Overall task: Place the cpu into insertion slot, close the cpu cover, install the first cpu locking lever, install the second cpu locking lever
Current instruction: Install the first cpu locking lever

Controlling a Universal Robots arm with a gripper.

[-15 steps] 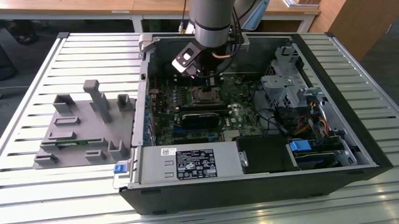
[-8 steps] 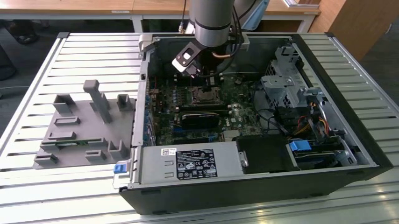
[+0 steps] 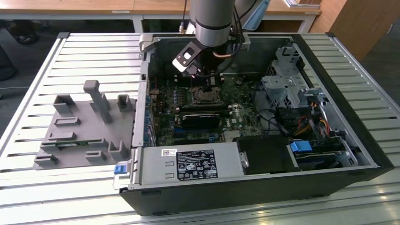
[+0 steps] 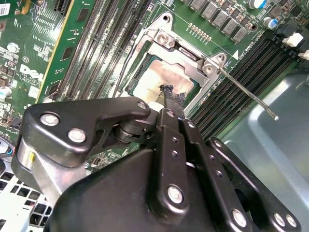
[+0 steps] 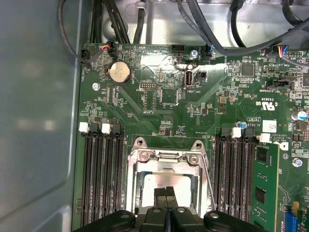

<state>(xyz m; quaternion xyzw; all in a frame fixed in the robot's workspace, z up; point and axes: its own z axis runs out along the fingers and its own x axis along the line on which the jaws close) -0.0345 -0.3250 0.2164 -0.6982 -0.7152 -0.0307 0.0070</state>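
The gripper [image 5: 166, 194], fingers pressed together and empty, hangs directly over the cpu [image 5: 157, 181]. The cpu sits under the lowered cpu cover [image 5: 166, 157] in the insertion slot [image 3: 205, 96], at six o'clock from the gripper in the exterior view; the fingertips may be touching it.

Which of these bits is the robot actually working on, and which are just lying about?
In the job:
gripper
cpu
cpu cover
locking lever

Just lying about:
coin battery
memory slots
grey plastic holder
power supply
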